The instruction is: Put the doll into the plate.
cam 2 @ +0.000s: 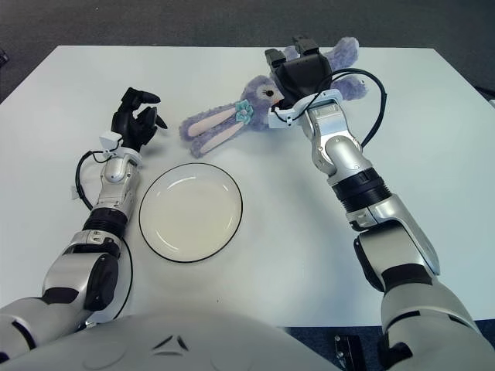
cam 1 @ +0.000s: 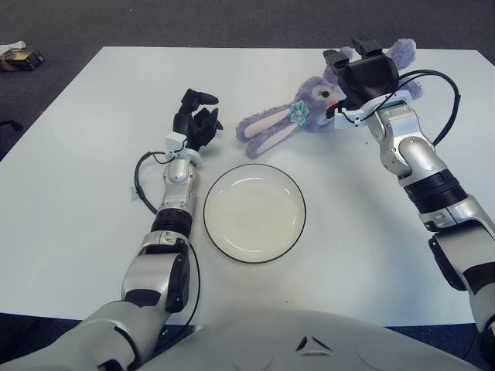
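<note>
The doll point(cam 1: 309, 108) is a purple plush rabbit with 2 long ears lined in pale pink, a teal flower at the base of one ear, and a small face with a pink cheek. It lies on the white tabletop point(cam 1: 85, 154), ears stretched out toward the left robot hand point(cam 1: 196, 117), body running back under the right robot hand point(cam 1: 363, 76). That right robot hand sits over the doll's middle, its dark fingers point(cam 1: 334, 56) reaching across the plush, but from here I cannot tell whether they are clamped on it or only laid over it. Beyond the hand, 2 fuzzy purple limbs poke out; the rest of the body is covered by the palm and wrist. The plate point(cam 1: 254, 212), white with a thin dark rim, sits nearer the robot than both hands, between the 2 forearms, close to the doll. The left robot hand shows just beside the ear tips, left of them, fingers curled together around nothing. A black cable point(cam 1: 445, 100) loops off the right wrist.
</note>
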Controlling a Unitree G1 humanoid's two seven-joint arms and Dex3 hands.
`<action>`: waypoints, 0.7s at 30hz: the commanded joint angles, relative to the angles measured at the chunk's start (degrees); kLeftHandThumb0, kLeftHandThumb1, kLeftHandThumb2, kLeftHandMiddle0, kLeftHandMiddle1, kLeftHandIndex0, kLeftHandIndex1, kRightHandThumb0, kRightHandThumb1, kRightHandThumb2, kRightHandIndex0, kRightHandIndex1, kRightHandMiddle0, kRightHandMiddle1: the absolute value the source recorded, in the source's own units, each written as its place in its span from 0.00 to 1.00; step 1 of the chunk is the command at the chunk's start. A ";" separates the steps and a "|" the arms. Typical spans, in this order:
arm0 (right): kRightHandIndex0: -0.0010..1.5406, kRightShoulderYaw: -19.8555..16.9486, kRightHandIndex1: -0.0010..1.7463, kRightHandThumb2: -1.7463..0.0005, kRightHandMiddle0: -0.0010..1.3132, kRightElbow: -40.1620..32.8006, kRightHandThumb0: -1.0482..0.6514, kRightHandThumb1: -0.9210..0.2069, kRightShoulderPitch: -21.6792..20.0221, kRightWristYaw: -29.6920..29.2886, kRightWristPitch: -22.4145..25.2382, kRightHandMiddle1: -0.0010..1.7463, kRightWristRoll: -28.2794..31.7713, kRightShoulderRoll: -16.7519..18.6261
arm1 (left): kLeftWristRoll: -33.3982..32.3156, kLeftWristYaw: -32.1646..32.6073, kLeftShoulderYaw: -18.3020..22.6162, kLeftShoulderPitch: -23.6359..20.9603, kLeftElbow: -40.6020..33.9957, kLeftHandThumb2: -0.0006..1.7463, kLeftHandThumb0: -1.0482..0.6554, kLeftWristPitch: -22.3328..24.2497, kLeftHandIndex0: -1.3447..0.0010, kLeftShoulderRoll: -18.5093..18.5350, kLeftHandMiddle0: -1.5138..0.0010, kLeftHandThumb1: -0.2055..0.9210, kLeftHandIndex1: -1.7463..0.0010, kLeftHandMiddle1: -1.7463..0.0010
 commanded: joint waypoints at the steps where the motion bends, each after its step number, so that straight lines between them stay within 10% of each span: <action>1: 0.04 0.34 0.00 1.00 0.18 -0.56 0.17 0.04 -0.82 0.94 -1.06 0.00 0.97 1.05 | -0.25 0.52 -0.09 4.86 2.49 0.19 0.41 -0.31 0.70 -1.61 0.46 1.00 0.12 0.02; 21: 0.05 -0.59 0.00 1.00 0.18 2.14 0.20 0.07 -3.32 7.71 -4.23 0.00 7.50 3.77 | -1.13 0.08 0.57 4.85 2.21 0.19 0.41 -0.05 0.70 -1.49 0.45 1.00 0.12 0.02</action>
